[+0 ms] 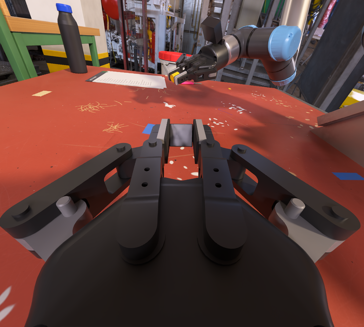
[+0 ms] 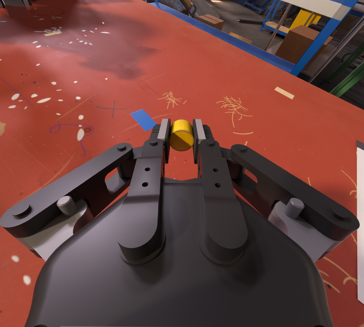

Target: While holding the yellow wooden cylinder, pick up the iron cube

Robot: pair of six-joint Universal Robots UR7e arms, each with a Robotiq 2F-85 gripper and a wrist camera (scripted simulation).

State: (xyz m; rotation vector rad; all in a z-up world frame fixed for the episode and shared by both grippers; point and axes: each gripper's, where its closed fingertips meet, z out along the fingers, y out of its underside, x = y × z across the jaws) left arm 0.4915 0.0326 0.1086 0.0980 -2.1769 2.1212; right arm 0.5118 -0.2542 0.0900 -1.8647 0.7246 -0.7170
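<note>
While right tool (image 2: pixel 181 134) clamps yellow cylinder (image 2: pixel 181 135), iron cube (image 1: pixel 180 135) sits between left tool (image 1: pixel 181 132) pads.

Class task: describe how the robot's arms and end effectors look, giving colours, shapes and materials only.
Each end effector is matte black with paired linkage bars, round pivot pins, light grey fingertip pads and pale grey base knuckles. The right arm is dark grey and silver tubing with light blue joint caps. No cables show.
</note>
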